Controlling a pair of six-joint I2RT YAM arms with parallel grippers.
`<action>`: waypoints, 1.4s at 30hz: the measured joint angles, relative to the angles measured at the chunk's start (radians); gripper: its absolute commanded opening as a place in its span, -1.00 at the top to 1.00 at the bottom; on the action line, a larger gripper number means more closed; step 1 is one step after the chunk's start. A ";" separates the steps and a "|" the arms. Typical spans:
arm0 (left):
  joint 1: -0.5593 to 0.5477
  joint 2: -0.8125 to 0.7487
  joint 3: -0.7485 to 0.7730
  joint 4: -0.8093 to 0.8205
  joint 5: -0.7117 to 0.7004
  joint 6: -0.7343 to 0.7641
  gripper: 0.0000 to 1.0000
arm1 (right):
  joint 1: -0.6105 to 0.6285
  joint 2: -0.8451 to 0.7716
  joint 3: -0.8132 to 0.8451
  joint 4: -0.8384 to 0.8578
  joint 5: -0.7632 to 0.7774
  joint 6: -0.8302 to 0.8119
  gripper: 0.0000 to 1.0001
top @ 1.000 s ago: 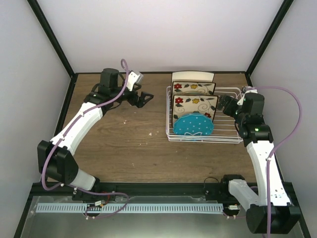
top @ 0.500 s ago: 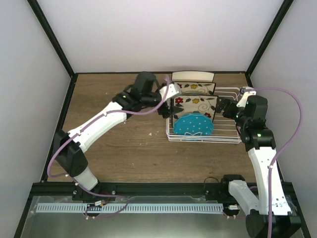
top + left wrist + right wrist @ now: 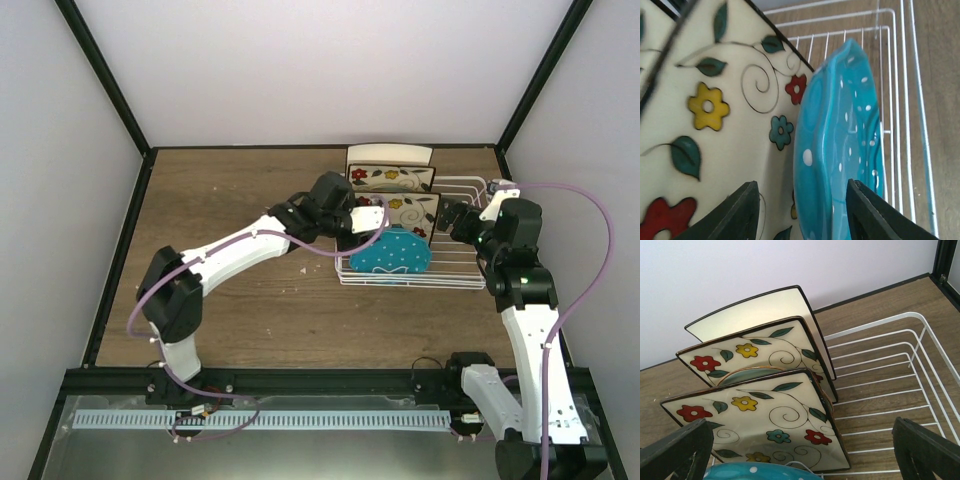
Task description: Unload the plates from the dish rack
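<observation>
Left claw [image 3: 805, 214]: fingers apart, with the edge of the blue dotted plate [image 3: 840, 125] between them; I cannot tell whether either finger touches it
Right claw [image 3: 800, 455]: fingers spread wide and holding nothing, above the right part of the dish rack [image 3: 900, 370] and facing the plates
Blue dotted plate: on edge at the near end of the rack, just in front of the front floral plate [image 3: 760, 432]
Front floral plate: square, cream, dark-rimmed, upright, its flowered face towards the near side
Pale green round plate [image 3: 747, 372]: only a curved rim shows, between the two floral plates
Second floral plate [image 3: 752, 347]: square, upright behind the front one
Rearmost square plate [image 3: 760, 310]: shows a plain cream face, upright at the far end
Dish rack: white wire, all its plates in the left part, on the right half of the wooden bench [image 3: 240, 290]
</observation>
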 measured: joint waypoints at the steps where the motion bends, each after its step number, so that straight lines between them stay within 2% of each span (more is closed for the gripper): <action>1: -0.003 0.017 0.003 0.003 -0.008 0.005 0.03 | 0.000 0.000 0.000 -0.001 0.001 0.000 -1.00; 4: -0.009 0.059 0.011 0.007 -0.031 0.013 0.04 | 0.000 -0.001 0.000 -0.008 0.005 -0.002 -1.00; 5: -0.010 0.068 0.013 0.008 -0.036 0.014 0.11 | 0.000 -0.001 0.000 -0.013 0.007 -0.004 -1.00; 9: -0.016 0.095 0.027 0.014 -0.054 0.017 0.68 | 0.000 -0.001 0.000 -0.036 0.019 -0.019 -1.00; 11: -0.021 0.107 0.040 0.009 -0.061 0.000 0.90 | 0.000 0.000 0.000 -0.046 0.025 -0.027 -1.00; 13: -0.026 0.111 0.059 -0.005 -0.089 -0.049 0.92 | 0.000 0.002 0.000 -0.053 0.032 -0.035 -1.00; 30: -0.043 0.099 0.192 -0.155 -0.139 -0.045 0.92 | 0.000 0.016 0.000 -0.064 0.052 -0.057 -0.99; 42: -0.034 -0.093 0.304 -0.198 -0.180 -0.019 0.92 | -0.001 0.037 -0.009 -0.033 0.055 -0.040 -1.00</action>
